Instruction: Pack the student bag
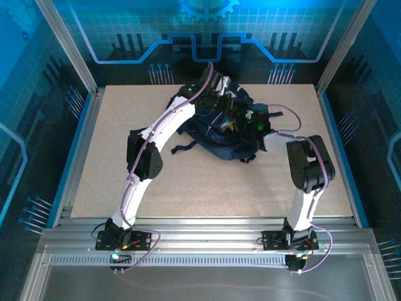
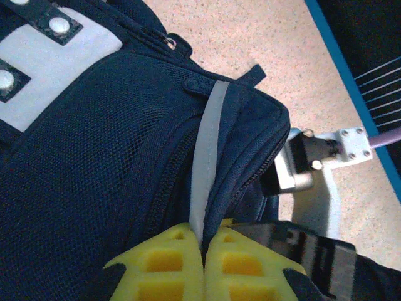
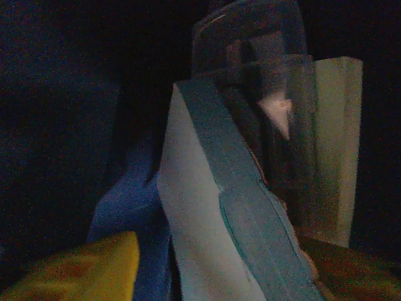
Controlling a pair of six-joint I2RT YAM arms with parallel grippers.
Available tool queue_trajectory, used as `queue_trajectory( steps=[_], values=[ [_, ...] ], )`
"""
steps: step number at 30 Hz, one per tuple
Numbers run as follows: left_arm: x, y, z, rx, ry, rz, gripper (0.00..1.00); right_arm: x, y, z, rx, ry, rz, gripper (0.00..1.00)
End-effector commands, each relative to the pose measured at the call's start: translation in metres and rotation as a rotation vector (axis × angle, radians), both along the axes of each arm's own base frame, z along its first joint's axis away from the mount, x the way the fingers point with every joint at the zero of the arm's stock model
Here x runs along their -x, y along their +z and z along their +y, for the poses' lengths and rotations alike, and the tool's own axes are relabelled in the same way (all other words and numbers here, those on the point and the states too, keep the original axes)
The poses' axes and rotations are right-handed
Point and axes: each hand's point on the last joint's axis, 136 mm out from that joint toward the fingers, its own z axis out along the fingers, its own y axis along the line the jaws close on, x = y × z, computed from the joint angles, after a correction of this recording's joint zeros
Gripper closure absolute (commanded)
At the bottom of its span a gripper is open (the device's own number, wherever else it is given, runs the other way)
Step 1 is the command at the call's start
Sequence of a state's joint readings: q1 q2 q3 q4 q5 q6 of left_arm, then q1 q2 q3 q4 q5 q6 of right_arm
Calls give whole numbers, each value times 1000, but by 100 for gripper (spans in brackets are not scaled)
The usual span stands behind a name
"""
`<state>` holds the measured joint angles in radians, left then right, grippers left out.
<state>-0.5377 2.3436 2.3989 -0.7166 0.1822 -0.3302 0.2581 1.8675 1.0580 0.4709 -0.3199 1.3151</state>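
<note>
The student bag (image 1: 219, 135), dark navy with trailing straps, lies at the back middle of the table. In the left wrist view the student bag (image 2: 94, 157) shows mesh fabric, a grey patch and a grey stripe (image 2: 207, 150). My left gripper (image 2: 203, 251) is shut on that stripe and the fabric fold beside it, at the bag's top (image 1: 216, 91). My right gripper (image 1: 247, 122) reaches into the bag's opening. Inside, in the dark, a flat teal and pale book-like block (image 3: 213, 213) stands between its spread yellow fingers (image 3: 81, 269); the right gripper (image 3: 219, 279) is open.
A clear plastic thing (image 3: 263, 75) and a pale greenish panel (image 3: 338, 144) stand behind the teal block inside the bag. The beige tabletop (image 1: 125, 188) lies bare in front and to the left. Metal frame posts and blue edges border the table.
</note>
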Motion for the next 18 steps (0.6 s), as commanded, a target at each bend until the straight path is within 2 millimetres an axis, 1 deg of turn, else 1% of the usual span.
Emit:
queue_trajectory(
  steps=[1,3,4,5,6,8,11,12,13,14,16,18],
  values=[
    [12,88,-23,212,-69,-121,100,19,-3,-15,106,3,33,37],
    [12,89,-24,223,-70,-119,100,22,0,-25,147,-16,27,38],
    [13,90,-25,229,-75,-118,100,24,-3,-29,169,-23,44,40],
    [13,90,-26,236,-78,-113,100,24,-3,-32,183,-31,46,46],
    [14,89,-27,240,-81,-108,100,21,-3,-33,189,-35,41,57],
    [16,89,-27,241,-85,-101,100,12,-2,-31,183,-34,29,74],
    [20,86,-28,242,-90,-87,100,-2,-4,-24,167,-17,20,87],
    [22,85,-29,242,-93,-84,100,-6,-5,-22,165,-15,19,88],
    [24,85,-29,242,-92,-83,100,-8,-7,-21,167,-13,23,88],
    [25,85,-30,244,-93,-82,100,-9,-9,-23,179,-16,28,86],
    [26,83,-30,253,-93,-75,100,-8,-16,-28,218,-20,57,73],
    [27,82,-30,257,-93,-74,100,-4,-20,-35,244,-12,78,54]
  ],
)
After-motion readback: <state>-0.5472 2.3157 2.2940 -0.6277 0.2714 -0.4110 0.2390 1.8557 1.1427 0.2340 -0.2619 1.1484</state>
